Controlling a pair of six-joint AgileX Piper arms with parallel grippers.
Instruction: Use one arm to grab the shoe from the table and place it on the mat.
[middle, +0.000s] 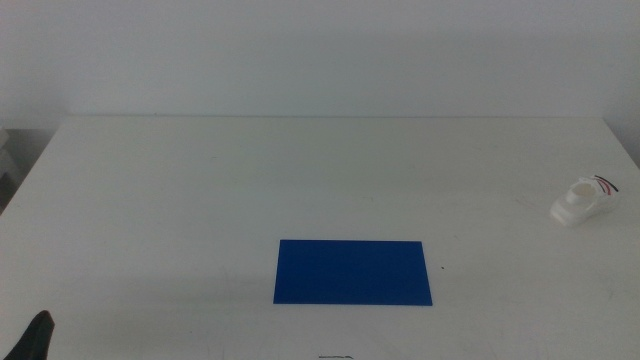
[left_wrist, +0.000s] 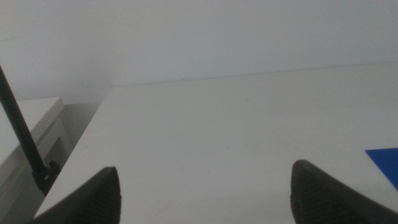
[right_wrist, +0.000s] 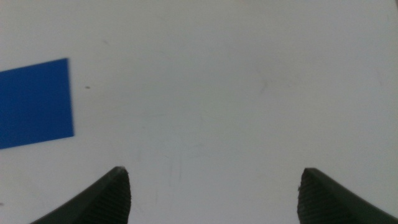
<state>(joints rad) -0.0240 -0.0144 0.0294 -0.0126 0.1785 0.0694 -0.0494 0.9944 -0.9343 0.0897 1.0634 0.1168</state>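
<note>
Shoe (middle: 586, 200) is sitting far right on the counter (middle: 200, 200), well apart from the mat (middle: 354, 271). Both grippers, left (left_wrist: 205, 193) and right (right_wrist: 214, 196), are hanging with jaws spread wide, holding nothing.

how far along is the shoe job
Nothing looks done yet. The shoe sits on the table near its right edge, well apart from the mat, which is bare. Nothing is in hand: the left gripper and right gripper are both open over bare table. The grab, carry and placing are all left.
</note>
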